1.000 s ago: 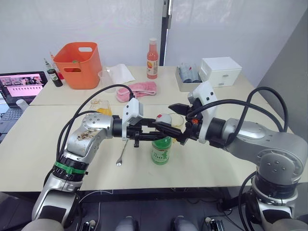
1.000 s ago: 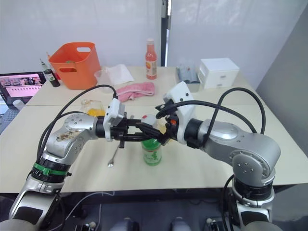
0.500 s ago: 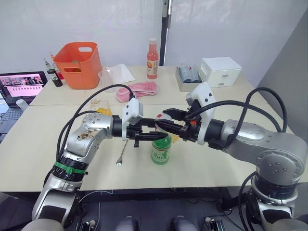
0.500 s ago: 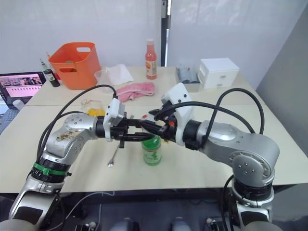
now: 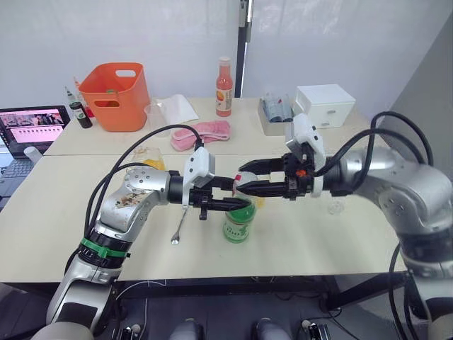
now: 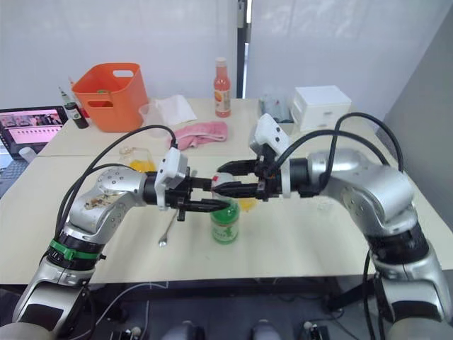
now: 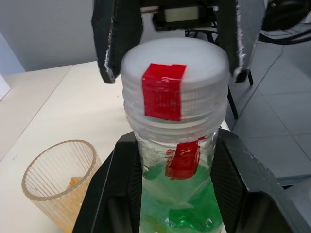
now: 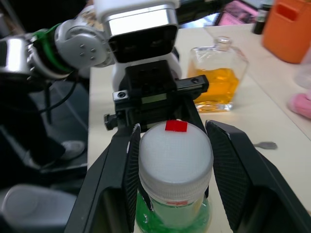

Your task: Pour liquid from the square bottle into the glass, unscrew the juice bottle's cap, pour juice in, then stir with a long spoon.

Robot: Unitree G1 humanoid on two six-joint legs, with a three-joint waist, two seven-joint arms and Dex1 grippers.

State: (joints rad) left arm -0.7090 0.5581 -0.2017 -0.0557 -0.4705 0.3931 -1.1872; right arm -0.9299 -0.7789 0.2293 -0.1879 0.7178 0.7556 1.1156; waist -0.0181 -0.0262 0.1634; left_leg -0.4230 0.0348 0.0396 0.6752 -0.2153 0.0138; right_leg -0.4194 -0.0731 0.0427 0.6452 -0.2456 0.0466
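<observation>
- Juice bottle (image 5: 237, 221): upright near the front edge of the table, about midway along it, between the two arms; long axis vertical, neck and cap uppermost.
- Cap (image 8: 175, 155): white with a red tab, seated on the neck, not yet off.
- Left gripper (image 5: 228, 203): reaches in from the left, fingers closed on the neck just below the cap; it steadies the bottle.
- Right gripper (image 5: 249, 183): reaches in level from the right, directly opposite the left gripper; jaws closed on the cap, a finger pressing on either side.
- Key relation, as judged: the cap sits between the right fingers, so twisting them about the upright axis is what unscrewing calls for.
- Glass (image 7: 62, 179): just behind the bottle, a little orange liquid at its bottom.
- Square bottle (image 8: 217, 77): toward the table's left.
- Spoon (image 5: 178, 228): flat, left of the bottle.
</observation>
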